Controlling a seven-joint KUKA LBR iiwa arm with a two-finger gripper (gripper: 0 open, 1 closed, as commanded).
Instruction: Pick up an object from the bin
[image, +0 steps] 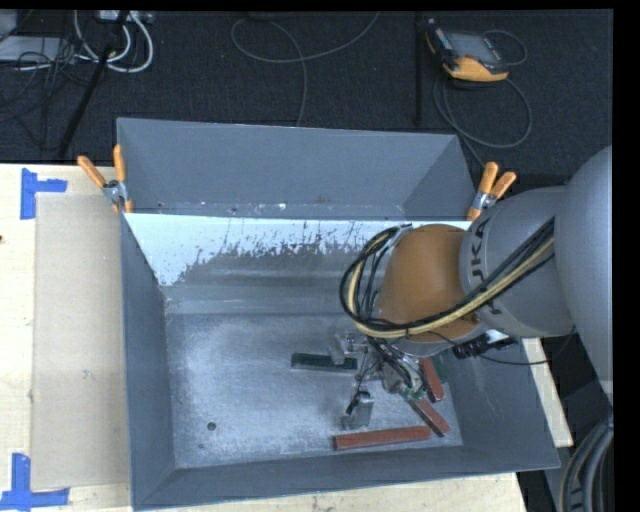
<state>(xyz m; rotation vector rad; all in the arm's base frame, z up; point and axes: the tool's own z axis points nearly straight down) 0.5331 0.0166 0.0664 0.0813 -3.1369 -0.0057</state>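
Low on the right of the bin (250, 190), near a brown bar (380, 437): looks like approach, gripper (358, 398) state can't tell, probably needs lowering, closing.

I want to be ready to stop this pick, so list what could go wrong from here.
1. The gripper sits low among a dark bar, a long reddish-brown stick and a shorter stick; it may knock one or catch two together.
2. Both sticks lie flat near the front-right corner of the bin, so a grasp could slip off.
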